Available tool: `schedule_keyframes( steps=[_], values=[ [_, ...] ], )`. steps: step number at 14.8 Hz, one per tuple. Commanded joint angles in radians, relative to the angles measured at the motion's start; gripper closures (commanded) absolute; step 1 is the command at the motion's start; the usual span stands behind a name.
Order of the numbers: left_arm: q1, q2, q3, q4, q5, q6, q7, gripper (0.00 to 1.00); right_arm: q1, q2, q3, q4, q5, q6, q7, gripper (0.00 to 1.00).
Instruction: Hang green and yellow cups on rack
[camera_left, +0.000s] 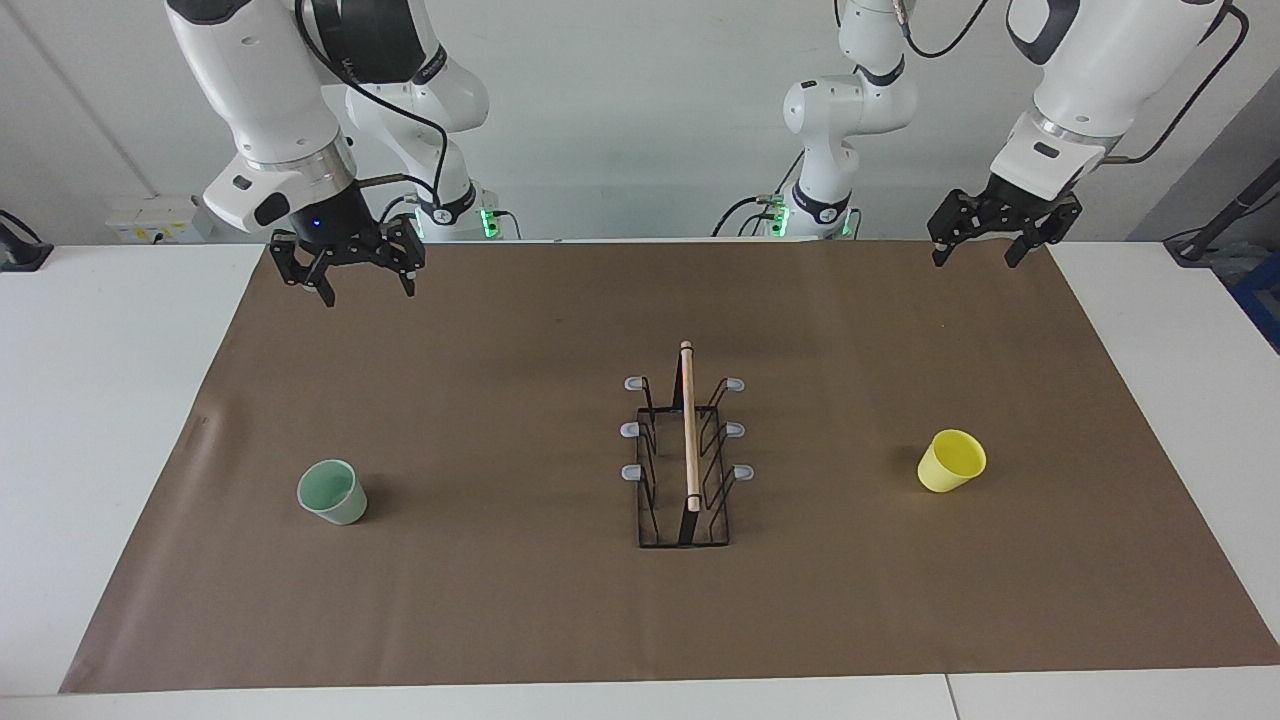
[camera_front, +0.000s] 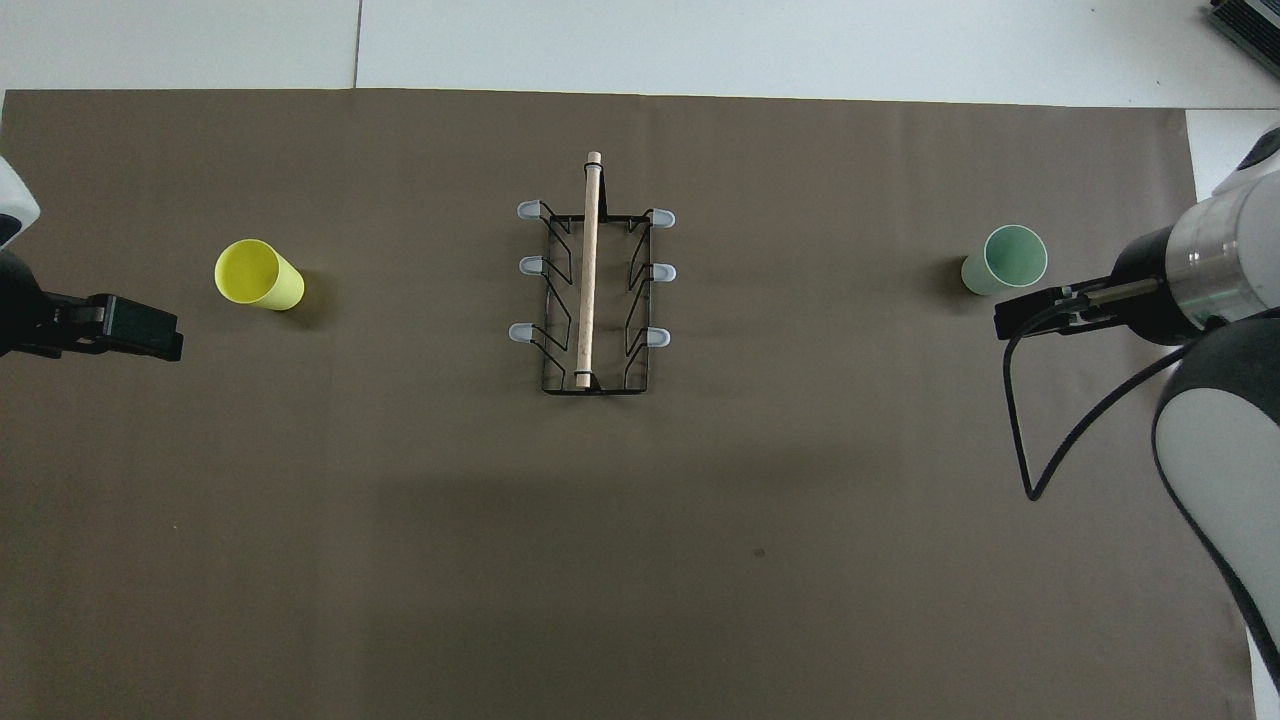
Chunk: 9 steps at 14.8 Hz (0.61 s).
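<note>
Your right claw (camera_left: 362, 274) hangs released and empty, its fingers apart and pointing down, over the brown mat (camera_left: 500, 620) at the right arm's end of the worktop (camera_left: 100, 400). Your left claw (camera_left: 980, 245) is in the same state, released and holding nothing, over the mat's edge at the left arm's end. Both are well apart from the cups, so I judge that nothing is started yet.

The green cup (camera_left: 333, 492) stands on the mat under and farther from the robots than the right claw. It stands on its base with the mouth up. The yellow cup (camera_left: 951, 461) is at the left arm's end, also mouth up, well apart from the rack.

The rack (camera_left: 685, 460) stands in the middle of the mat, between the two cups. Its long axis, with the wooden rod (camera_left: 689, 425) on top, runs from the robots outward. The six prongs point sideways, three toward each arm's end, and all are free.

For the first step, I think you should bring each claw down over its own cup and take it by the wall, not too near the rim, because thin plastic probably bends. Later the cup must be turned so its mouth meets a prong. Choose a prong on the cup's own side, so the arms do not cross.
</note>
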Motion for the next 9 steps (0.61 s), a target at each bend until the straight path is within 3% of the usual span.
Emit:
schedule_keyframes(
  steps=[1, 9],
  values=[
    [-0.011, -0.003, 0.008, -0.008, -0.003, 0.013, -0.006, 0.0, -0.023, 0.019, 0.01, 0.025, -0.013, -0.011, -0.016, 0.0],
    [-0.011, -0.006, 0.008, -0.037, 0.001, 0.059, 0.0, 0.0, -0.021, 0.02, 0.012, 0.025, -0.013, -0.016, -0.018, 0.0]
  ],
)
